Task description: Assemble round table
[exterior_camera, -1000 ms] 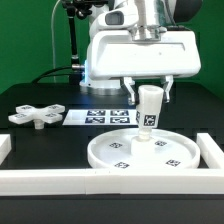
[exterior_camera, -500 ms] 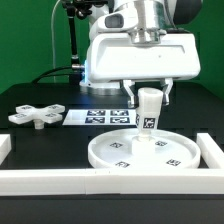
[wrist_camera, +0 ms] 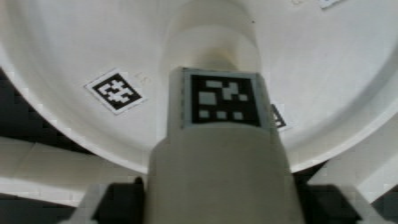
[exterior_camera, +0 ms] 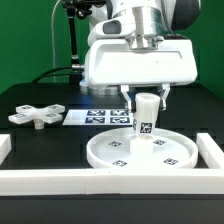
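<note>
The wide white round disc (exterior_camera: 140, 152) lies flat on the black table, tags on its face. The short white post (exterior_camera: 146, 115) stands upright over the disc's centre hub, a tag on its side. My gripper (exterior_camera: 146, 97) is shut on the post's upper end, one finger on each side. In the wrist view the post (wrist_camera: 217, 140) fills the middle and points down onto the disc (wrist_camera: 107, 60); the hub shows just beyond its foot. The four-armed cross piece (exterior_camera: 35, 115) lies apart on the table at the exterior view's left.
The marker board (exterior_camera: 100, 117) lies behind the disc. White border rails run along the front (exterior_camera: 100, 180) and at the exterior view's right (exterior_camera: 212, 150). The robot's white base (exterior_camera: 105, 70) stands at the back.
My gripper has gone down a little with the post, bringing its foot closer onto the disc's centre. The hand has turned slightly.
</note>
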